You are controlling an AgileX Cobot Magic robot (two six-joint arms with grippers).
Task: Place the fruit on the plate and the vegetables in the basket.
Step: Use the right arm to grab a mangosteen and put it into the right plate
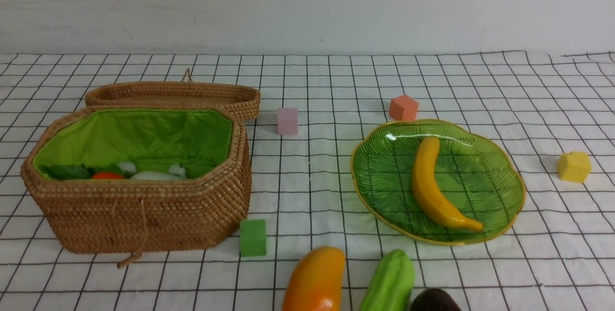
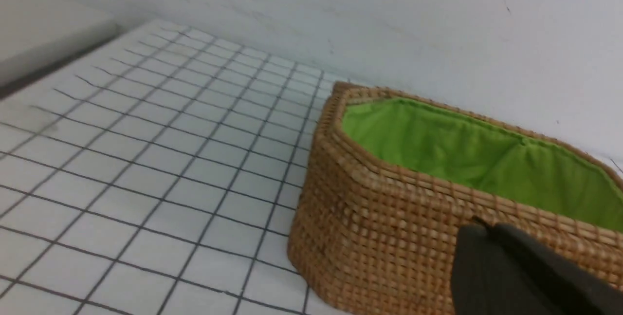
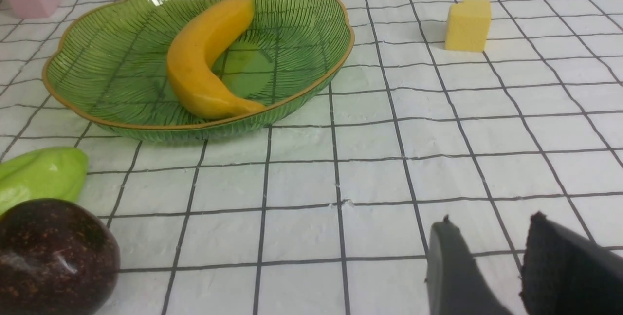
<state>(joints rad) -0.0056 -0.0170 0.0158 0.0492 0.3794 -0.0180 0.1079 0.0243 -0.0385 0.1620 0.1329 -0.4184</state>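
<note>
A yellow banana [image 1: 435, 186] lies in the green glass plate [image 1: 504, 176] on the right. The woven basket [image 1: 144, 215] with green lining stands on the left; a carrot [image 1: 107, 175] and a white radish [image 1: 154, 175] show inside it. At the front edge lie a mango [image 1: 314, 279], a light-green gourd [image 1: 390, 282] and a dark round fruit [image 1: 435, 300]. Neither arm shows in the front view. My left gripper [image 2: 486, 227] is shut and empty, close to the basket's outer wall [image 2: 389, 237]. My right gripper [image 3: 491, 222] is open over bare cloth, right of the dark fruit [image 3: 53, 251].
The basket's lid [image 1: 178, 94] lies behind the basket. Foam cubes dot the checked cloth: pink [image 1: 287, 121], orange [image 1: 403, 107], yellow [image 1: 573, 166] and green [image 1: 252, 237]. A white wall rises at the back.
</note>
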